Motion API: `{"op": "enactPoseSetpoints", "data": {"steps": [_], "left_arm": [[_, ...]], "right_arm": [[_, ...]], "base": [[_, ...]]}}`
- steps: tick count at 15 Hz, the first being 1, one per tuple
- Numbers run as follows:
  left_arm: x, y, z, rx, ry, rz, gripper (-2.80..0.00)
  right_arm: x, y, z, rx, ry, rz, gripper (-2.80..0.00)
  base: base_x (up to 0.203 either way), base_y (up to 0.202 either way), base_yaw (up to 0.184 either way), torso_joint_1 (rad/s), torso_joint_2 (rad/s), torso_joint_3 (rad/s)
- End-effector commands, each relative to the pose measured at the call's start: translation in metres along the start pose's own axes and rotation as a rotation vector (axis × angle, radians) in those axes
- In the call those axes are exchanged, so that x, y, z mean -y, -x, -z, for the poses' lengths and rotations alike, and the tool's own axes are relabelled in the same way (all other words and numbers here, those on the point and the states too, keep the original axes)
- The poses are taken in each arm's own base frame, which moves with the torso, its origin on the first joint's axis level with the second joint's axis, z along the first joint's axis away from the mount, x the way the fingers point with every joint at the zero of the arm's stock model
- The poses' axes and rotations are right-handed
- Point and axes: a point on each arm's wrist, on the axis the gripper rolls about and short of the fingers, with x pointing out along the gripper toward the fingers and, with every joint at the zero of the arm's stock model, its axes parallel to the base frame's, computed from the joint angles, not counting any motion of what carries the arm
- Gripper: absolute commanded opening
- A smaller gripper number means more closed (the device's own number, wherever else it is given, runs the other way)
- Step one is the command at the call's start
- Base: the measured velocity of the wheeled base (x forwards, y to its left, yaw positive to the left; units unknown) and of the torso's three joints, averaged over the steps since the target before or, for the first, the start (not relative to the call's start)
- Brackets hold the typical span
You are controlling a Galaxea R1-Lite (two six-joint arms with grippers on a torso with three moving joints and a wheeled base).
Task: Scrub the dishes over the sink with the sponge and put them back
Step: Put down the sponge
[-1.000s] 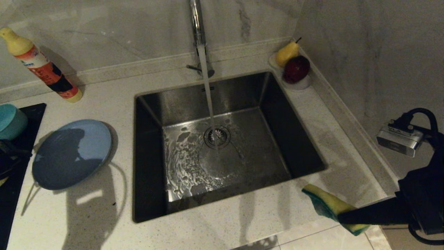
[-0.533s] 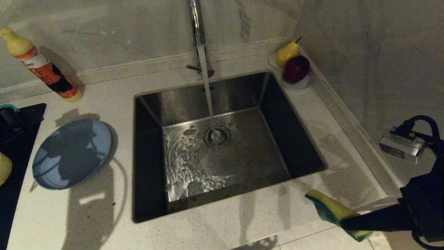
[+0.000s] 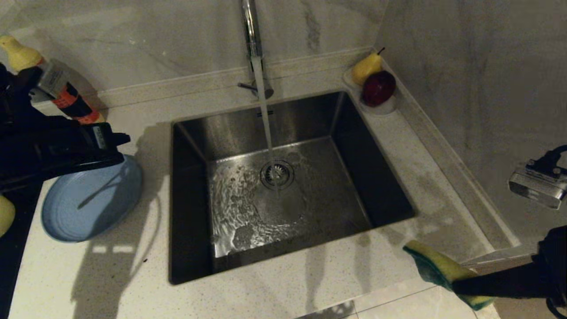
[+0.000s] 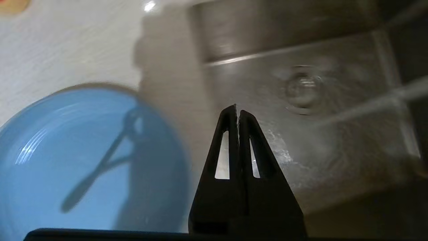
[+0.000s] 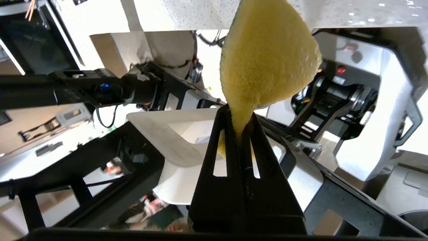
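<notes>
The sink is showing brushed, wet steel; the sponge is looking porous — rough foam; the plate matt; the counter speckled stone.

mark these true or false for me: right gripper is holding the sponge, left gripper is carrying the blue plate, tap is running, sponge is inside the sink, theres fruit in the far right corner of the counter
1. The right gripper holds the sponge. True.
2. The left gripper carries the blue plate. False: its jaws are shut on nothing, and the plate lies on the counter left of the sink.
3. The tap is running. True: water falls toward the drain.
4. The sponge is inside the sink. False: it is held off the sink's near right corner.
5. Fruit sits at the counter's far right corner. True: a pear and a dark red fruit.
</notes>
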Motion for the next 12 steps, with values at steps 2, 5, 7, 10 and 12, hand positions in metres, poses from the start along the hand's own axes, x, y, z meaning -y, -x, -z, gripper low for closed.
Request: {"op": "enactPoseSetpoints", "data": {"steps": [2,5,7,10,12], "left_arm": [[0.018,0.078,-0.006,0.151,-0.029,0.070,-2.80],[0.021,0.165,0.012,0.323,-0.043,0.085,-2.80],[0.020,0.213,0.036,0.403,-0.049,0.089,-2.80],[0.018,0.256,0.089,0.411,-0.051,0.067,-2.80],[0.016,0.256,0.129,0.354,-0.049,0.009,-2.80]], "right_arm": [[-0.002,0.012,0.007,0.045,0.012,0.020,-2.80],[0.004,0.006,0.011,0.028,0.001,0.032,-2.80],[0.006,0.006,0.015,0.019,-0.002,0.033,-2.80],[0.008,0.007,0.020,0.018,-0.004,0.036,-2.80],[0.009,0.006,0.020,0.012,-0.007,0.039,-2.80]], "base": [[0.000,0.000,0.000,0.000,0.00,0.000],[0.000,0.000,0.000,0.000,0.00,0.000],[0.000,0.000,0.000,0.000,0.00,0.000],[0.000,0.000,0.000,0.000,0.00,0.000],[0.000,0.000,0.000,0.000,0.00,0.000]]}}
